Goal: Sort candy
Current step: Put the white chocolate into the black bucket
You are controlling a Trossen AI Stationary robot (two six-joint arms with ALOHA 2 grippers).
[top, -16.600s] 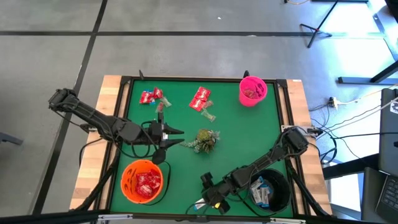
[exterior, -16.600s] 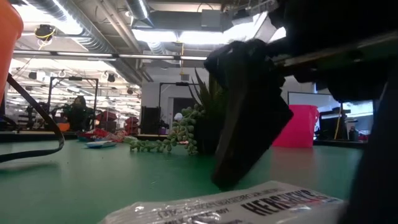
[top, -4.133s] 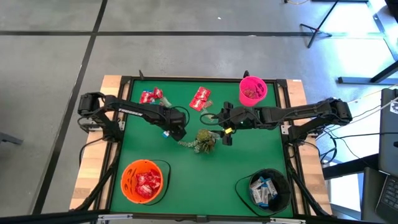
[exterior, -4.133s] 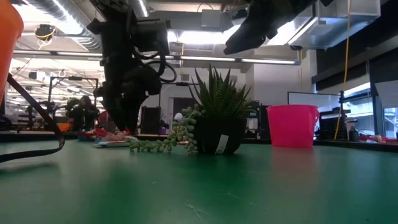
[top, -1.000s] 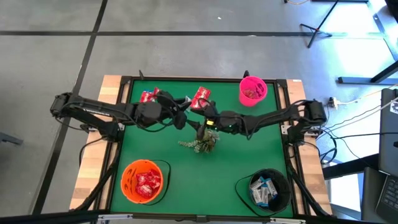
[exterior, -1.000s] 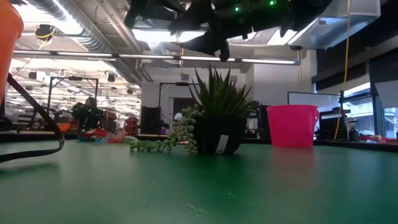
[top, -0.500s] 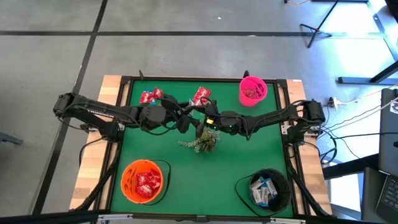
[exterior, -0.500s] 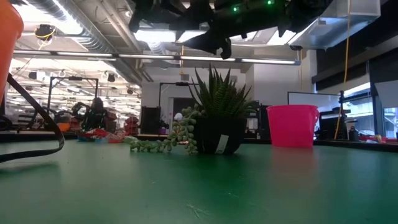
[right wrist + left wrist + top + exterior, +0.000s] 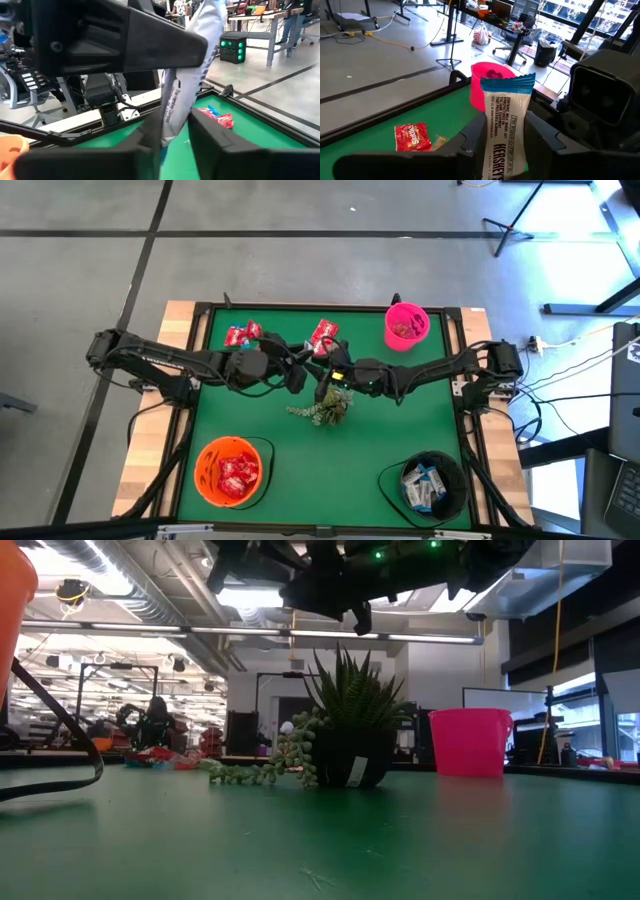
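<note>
Wrist views show both the left gripper (image 9: 502, 150) and right gripper (image 9: 172, 137) clamped on one white bar (image 9: 504, 131) above mid-table, the right having just closed.

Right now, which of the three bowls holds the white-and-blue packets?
The black bowl at the table's near right corner; the orange bowl holds red packets, the pink one brownish pieces.

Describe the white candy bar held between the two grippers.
The white candy bar is a long white wrapper with dark print and a crimped blue end. It stands upright in mid-air above the green table, clamped between the left gripper's fingers, while the right gripper closes on its other end, near the plant.
</note>
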